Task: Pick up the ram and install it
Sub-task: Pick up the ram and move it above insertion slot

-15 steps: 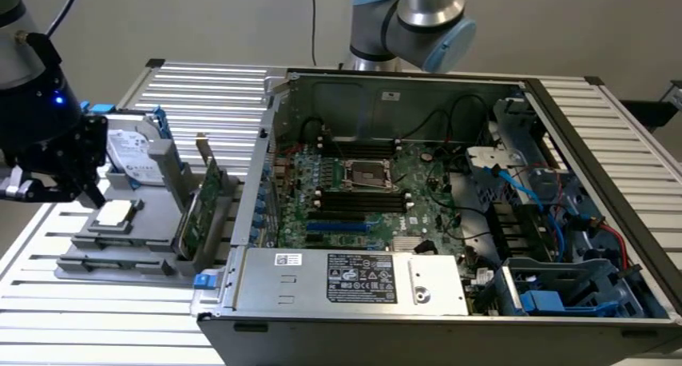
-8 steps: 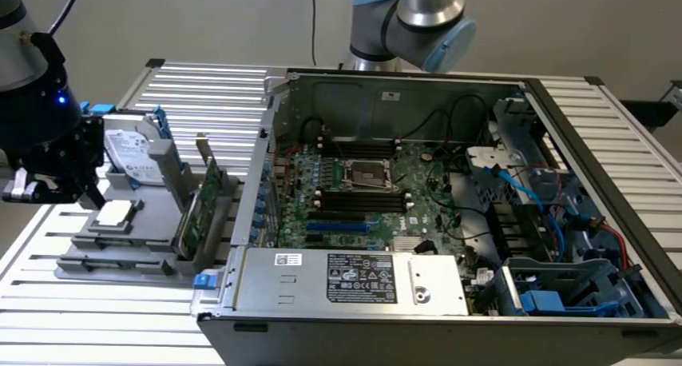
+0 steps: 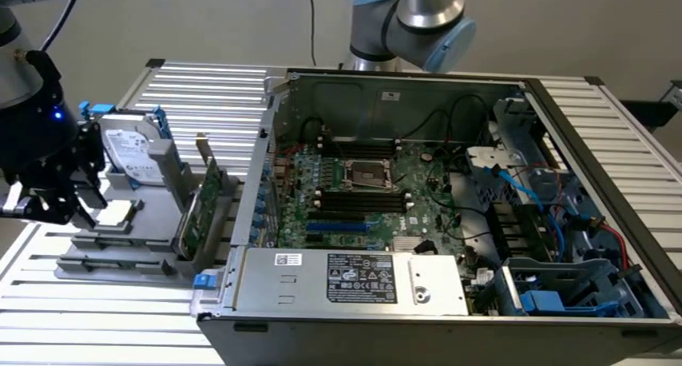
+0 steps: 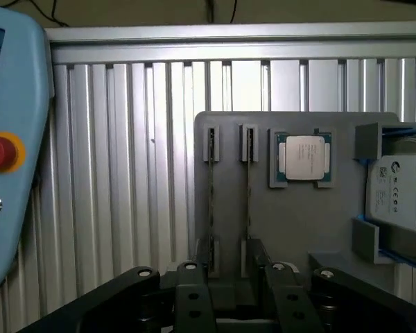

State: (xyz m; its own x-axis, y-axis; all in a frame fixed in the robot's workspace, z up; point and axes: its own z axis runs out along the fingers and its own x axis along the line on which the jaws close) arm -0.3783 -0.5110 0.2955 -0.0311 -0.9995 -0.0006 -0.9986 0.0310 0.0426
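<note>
- Your table [image 3: 203,86] is ribbed bare metal with a dull satin sheen.
- The parts holder [image 4: 298,215] you see on it looks like smooth, matt grey plastic.
- The hard drive [image 3: 133,150] has a silvery metal shell and a white paper label.
- The computer case [image 3: 394,94] shows you unpainted sheet metal inside.
- The processor [image 4: 304,154] carries a bright, smooth metal lid.
- The gripper [image 4: 237,277] is matt black.
- The pendant [image 4: 14,139] looks like smooth pale-blue plastic.

The arm [image 3: 424,18] is silver tubing with pale blue joint caps [image 3: 453,42]. Its hand [image 3: 53,210] is matte black with a small blue light [image 3: 53,114], and round silver screws [image 4: 187,266] stud its linkages.
</note>
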